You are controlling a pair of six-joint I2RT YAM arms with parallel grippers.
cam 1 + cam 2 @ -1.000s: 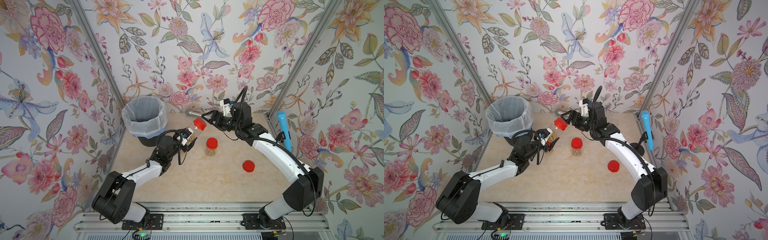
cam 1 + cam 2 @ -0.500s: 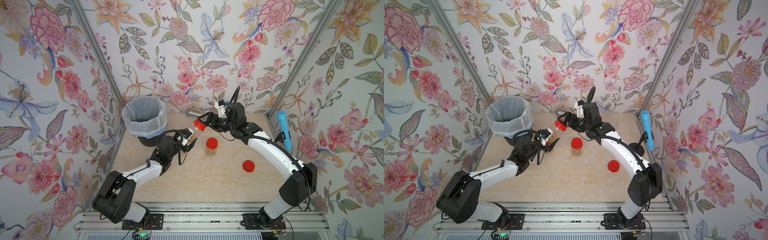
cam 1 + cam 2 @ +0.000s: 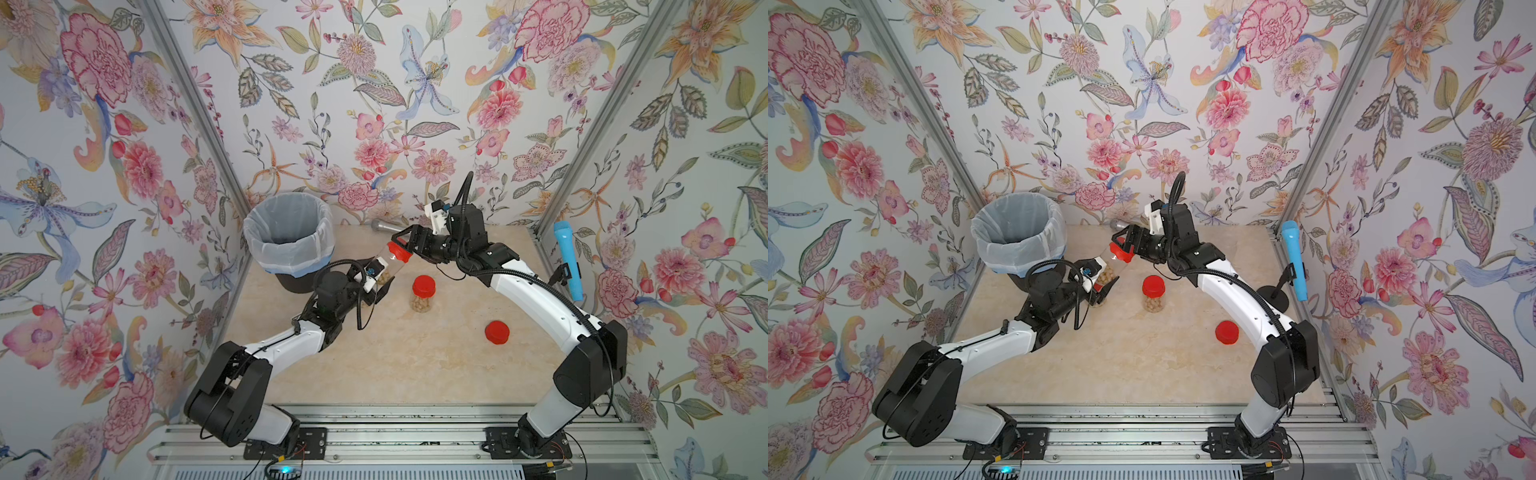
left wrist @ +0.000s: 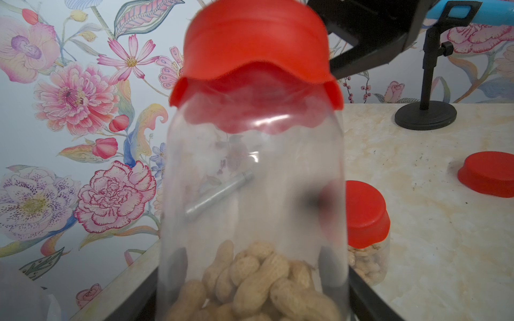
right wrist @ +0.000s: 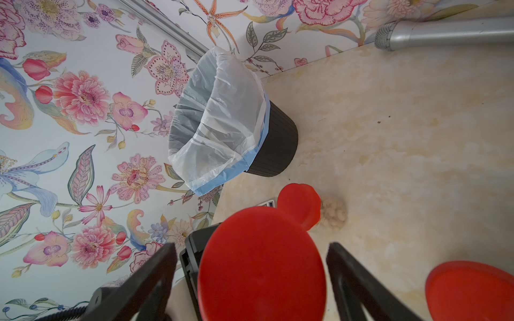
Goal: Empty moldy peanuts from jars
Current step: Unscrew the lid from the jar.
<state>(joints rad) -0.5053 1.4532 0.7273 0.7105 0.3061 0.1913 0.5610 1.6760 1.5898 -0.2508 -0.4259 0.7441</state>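
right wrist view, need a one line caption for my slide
Open right gripper straddling a red jar lid, white-lined black bin beyond.

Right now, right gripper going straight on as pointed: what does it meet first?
Probably the lid of the jar that the left gripper holds; it sits between the right gripper and its open jaws.

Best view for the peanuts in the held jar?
Left wrist: the peanuts sit close-up, shells distinct through the clear held jar. Both top views show only a small tan patch. Right wrist: the red lid hides them.
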